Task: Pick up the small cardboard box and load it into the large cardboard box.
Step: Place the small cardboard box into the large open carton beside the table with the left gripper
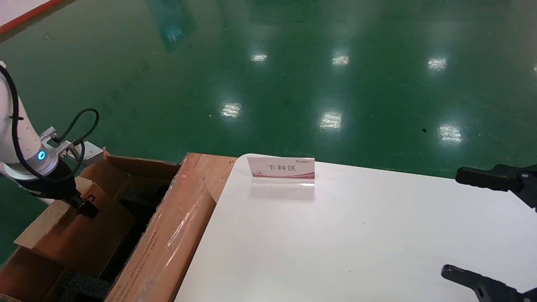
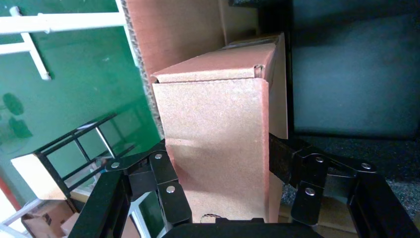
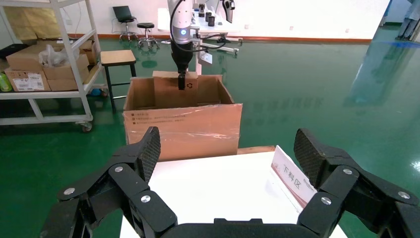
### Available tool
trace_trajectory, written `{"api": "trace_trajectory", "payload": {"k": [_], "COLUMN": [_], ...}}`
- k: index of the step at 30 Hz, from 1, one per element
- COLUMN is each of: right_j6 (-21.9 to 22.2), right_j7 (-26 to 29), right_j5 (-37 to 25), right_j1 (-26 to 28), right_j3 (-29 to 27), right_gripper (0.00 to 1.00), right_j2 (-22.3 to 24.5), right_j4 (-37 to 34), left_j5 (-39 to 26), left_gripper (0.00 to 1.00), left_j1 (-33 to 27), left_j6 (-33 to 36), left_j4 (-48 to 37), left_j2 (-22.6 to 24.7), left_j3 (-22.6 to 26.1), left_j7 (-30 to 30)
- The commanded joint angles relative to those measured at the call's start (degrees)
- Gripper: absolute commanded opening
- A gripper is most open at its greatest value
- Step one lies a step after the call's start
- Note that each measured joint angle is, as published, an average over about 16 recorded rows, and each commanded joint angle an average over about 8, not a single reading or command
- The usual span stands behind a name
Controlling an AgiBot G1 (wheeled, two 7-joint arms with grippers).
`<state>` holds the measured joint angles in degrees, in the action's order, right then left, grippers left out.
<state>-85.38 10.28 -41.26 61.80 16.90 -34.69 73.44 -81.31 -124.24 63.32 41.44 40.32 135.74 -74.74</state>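
Note:
My left gripper [image 1: 86, 206] is shut on the small cardboard box [image 1: 79, 237], a slim orange-brown slab with a black recycling mark. It holds the box inside the large cardboard box [image 1: 142, 162], against the carton's left wall. In the left wrist view the small cardboard box [image 2: 213, 124] fills the gap between the black fingers [image 2: 166, 186], with dark foam beside it. The right wrist view shows the large cardboard box [image 3: 181, 126] from afar, with the small cardboard box [image 3: 166, 89] standing in it. My right gripper [image 3: 230, 153] hangs open over the white table [image 1: 356, 235], nothing between its fingers.
A taped flap [image 1: 168, 243] leans between carton and table. Black foam [image 1: 138, 197] lines the carton. A sign card [image 1: 281, 170] stands at the table's far edge, by a wooden board [image 1: 214, 167]. A shelf with boxes [image 3: 44, 64] and a stool [image 3: 117, 58] stand behind.

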Motion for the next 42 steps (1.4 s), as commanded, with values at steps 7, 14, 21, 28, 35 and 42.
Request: {"api": "trace_trajectory", "payload": {"k": [7,14,21,28,35,42], "right_j6": [0.02,0.03,0.03,0.03,0.03,0.03], "right_j7": [-0.01,-0.02,-0.02,-0.02,-0.02,-0.01], "right_j5": [0.02,0.03,0.03,0.03,0.03,0.03], "right_j1": [0.0,-0.01,-0.01,-0.01,-0.01,-0.01], "right_j3": [0.04,0.06,0.06,0.05,0.03,0.02], "right_gripper": [1.0,1.0,1.0,1.0,1.0,1.0], "right_j2": [0.01,0.01,0.02,0.02,0.02,0.01], "right_j4": [-0.01,-0.02,-0.02,-0.02,-0.02,-0.02], "left_j5": [2.46,3.29,2.9,2.57,2.43,2.39], "left_gripper": [0.55,1.0,1.0,1.0,1.0,1.0], "left_j1": [3.67,4.23,3.88,3.67,3.55,3.41], "left_j6": [0.66,0.83,0.9,0.92,1.0,0.89], "left_j4": [-5.04,-5.94,-5.39,-5.06,-4.86,-4.75], "left_j2": [1.67,1.86,1.71,1.62,1.57,1.59], "left_j3": [-0.69,-1.03,-0.84,-0.73,-0.67,-0.68], "left_j7": [2.29,2.69,2.43,2.29,2.2,2.18]}}
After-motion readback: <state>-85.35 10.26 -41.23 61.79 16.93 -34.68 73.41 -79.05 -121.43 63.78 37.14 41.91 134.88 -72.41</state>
